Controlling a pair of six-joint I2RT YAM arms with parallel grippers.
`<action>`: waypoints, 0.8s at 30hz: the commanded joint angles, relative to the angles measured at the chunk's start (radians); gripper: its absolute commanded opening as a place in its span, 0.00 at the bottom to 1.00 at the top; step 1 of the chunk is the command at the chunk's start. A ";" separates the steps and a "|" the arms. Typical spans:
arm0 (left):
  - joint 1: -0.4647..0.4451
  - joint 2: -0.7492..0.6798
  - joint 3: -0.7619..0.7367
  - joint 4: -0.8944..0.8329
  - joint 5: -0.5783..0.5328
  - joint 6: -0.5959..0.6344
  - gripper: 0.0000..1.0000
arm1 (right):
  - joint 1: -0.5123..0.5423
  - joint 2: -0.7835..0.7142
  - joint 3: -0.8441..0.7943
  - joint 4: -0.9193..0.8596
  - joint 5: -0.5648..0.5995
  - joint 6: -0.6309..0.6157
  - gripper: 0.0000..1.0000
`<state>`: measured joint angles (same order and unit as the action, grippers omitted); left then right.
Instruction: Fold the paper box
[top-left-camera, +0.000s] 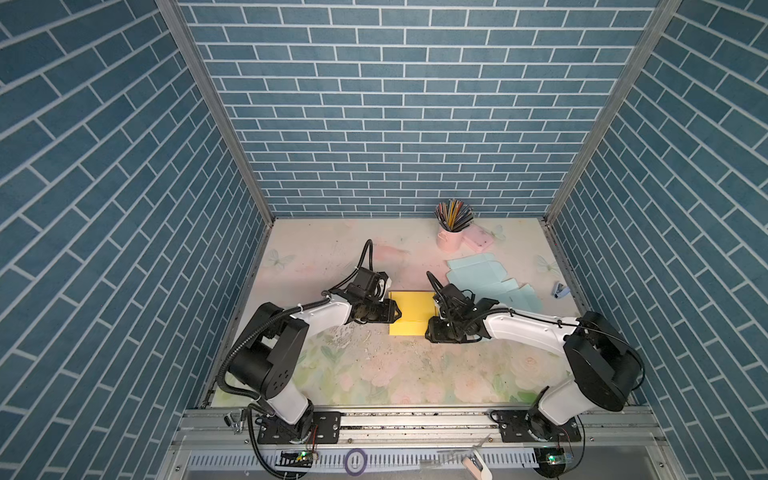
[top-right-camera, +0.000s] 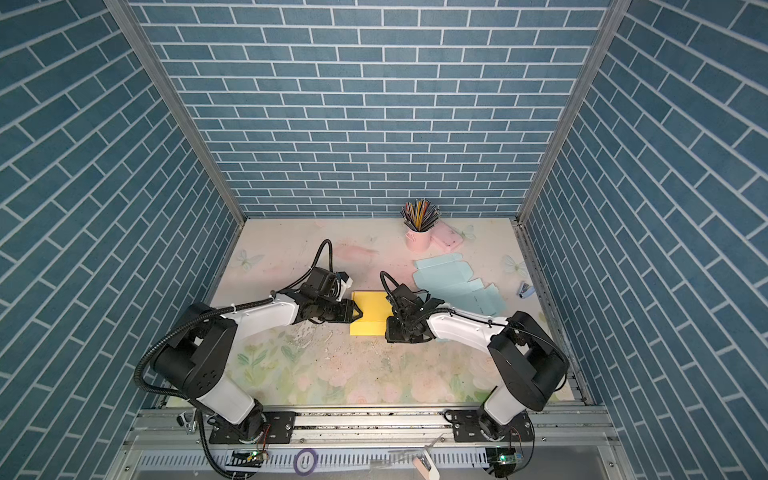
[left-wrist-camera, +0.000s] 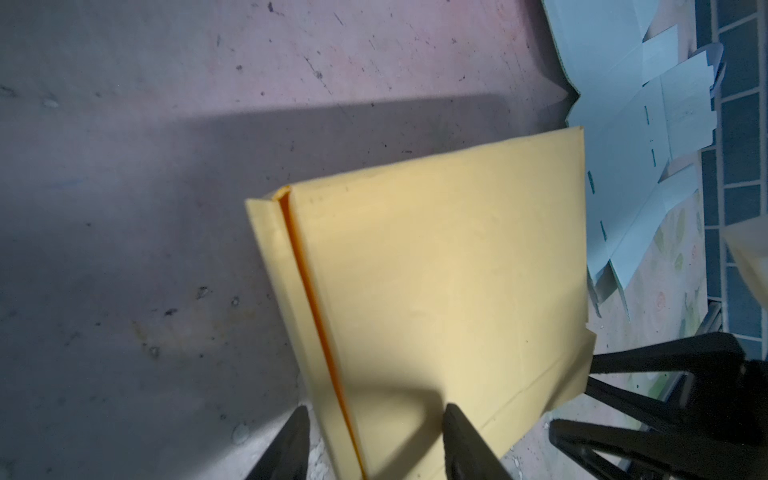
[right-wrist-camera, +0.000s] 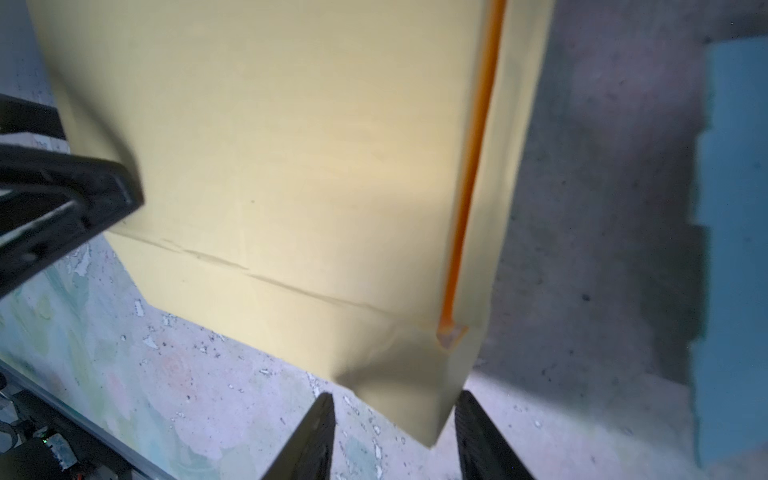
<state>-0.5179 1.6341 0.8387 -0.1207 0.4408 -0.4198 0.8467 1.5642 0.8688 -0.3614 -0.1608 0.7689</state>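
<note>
The yellow paper box (top-left-camera: 411, 311) (top-right-camera: 372, 309) lies flattened in the middle of the table, with a narrow flap folded along each side edge and an orange slit (left-wrist-camera: 316, 316) showing there. My left gripper (top-left-camera: 397, 311) (left-wrist-camera: 376, 432) is at the box's left edge and open; one finger (left-wrist-camera: 461, 440) is over the yellow panel, the other beside it over the table. My right gripper (top-left-camera: 429, 331) (right-wrist-camera: 399, 424) is open at the box's near right corner (right-wrist-camera: 432, 415), which pokes in between its fingers. Neither gripper pinches the paper.
Light blue flat box blanks (top-left-camera: 486, 282) lie just right of and behind the right gripper. A pink cup of pencils (top-left-camera: 451, 235) and a pink item (top-left-camera: 478, 240) stand at the back right. A small blue stapler (top-left-camera: 559, 289) lies by the right wall.
</note>
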 joint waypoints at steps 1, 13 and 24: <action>-0.005 0.014 -0.015 -0.004 -0.003 -0.002 0.52 | 0.007 -0.004 0.024 -0.051 0.035 -0.025 0.48; -0.004 0.018 -0.019 0.000 0.001 -0.002 0.51 | 0.015 0.050 0.106 -0.100 0.053 -0.084 0.48; -0.006 0.035 -0.015 0.004 0.008 -0.003 0.50 | 0.016 0.084 0.130 -0.107 0.067 -0.102 0.45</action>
<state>-0.5175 1.6394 0.8352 -0.1070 0.4500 -0.4225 0.8566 1.6329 0.9733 -0.4438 -0.1165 0.6960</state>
